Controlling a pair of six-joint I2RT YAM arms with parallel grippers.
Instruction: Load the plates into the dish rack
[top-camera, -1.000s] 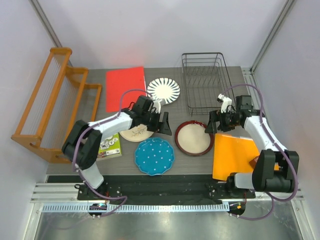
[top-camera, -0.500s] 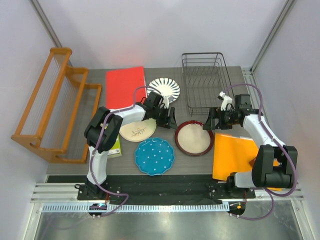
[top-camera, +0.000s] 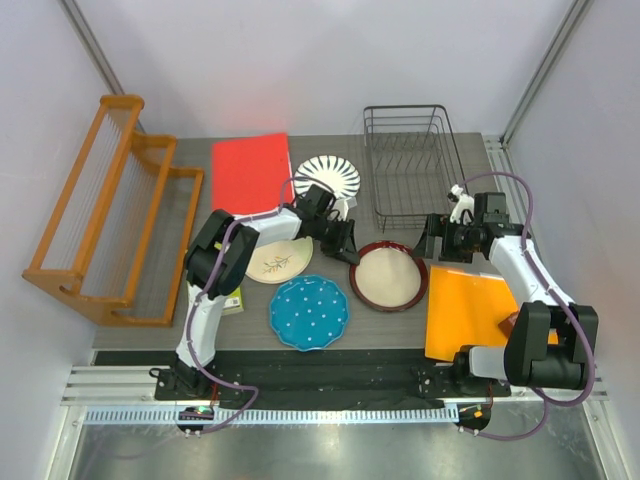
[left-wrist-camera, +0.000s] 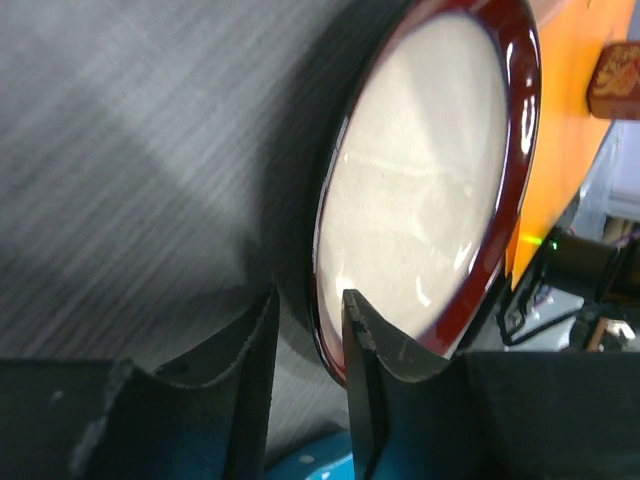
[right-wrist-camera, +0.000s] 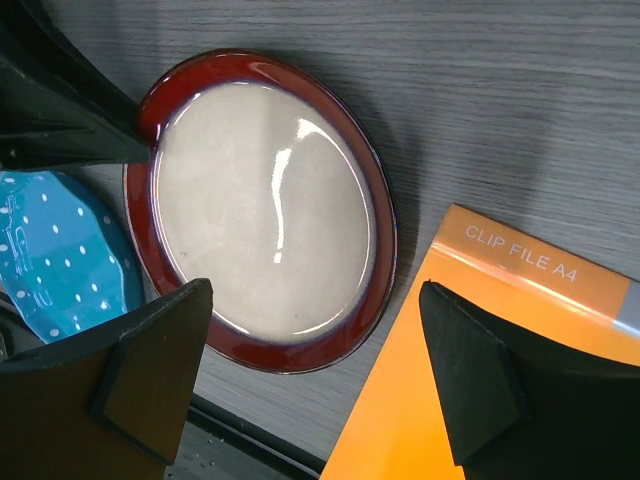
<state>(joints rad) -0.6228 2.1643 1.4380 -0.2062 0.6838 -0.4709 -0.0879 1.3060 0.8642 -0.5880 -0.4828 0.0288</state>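
The desk carries everything flat, since no loading has begun. The dish rack stands empty at the far side, its open top facing up to take plates on edge. All four plates lie face up in front of it or to its left. The dark-red-rimmed plate is nearest the rack, the blue dotted plate is near the front edge, the cream twig plate is to the left, and the black-petalled plate is at the back.

The left end effector lies low at the red-rimmed plate's left edge. Its fingers straddle the raised rim, one inside and one outside, probably because a flat plate offers no other hold. They stand only narrowly apart, and I cannot tell whether they are pinching yet. The right end effector hovers just right of the same plate with its fingers spread wide, holding nothing (seemingly ready to steady or receive the far edge).

A second earlier the left arm was over the cream twig plate with its fingers much wider. It has since swung across to the red rim and narrowed them. The right end effector has drifted slightly away from the plate and barely changed its spread. None of the plates has shifted.
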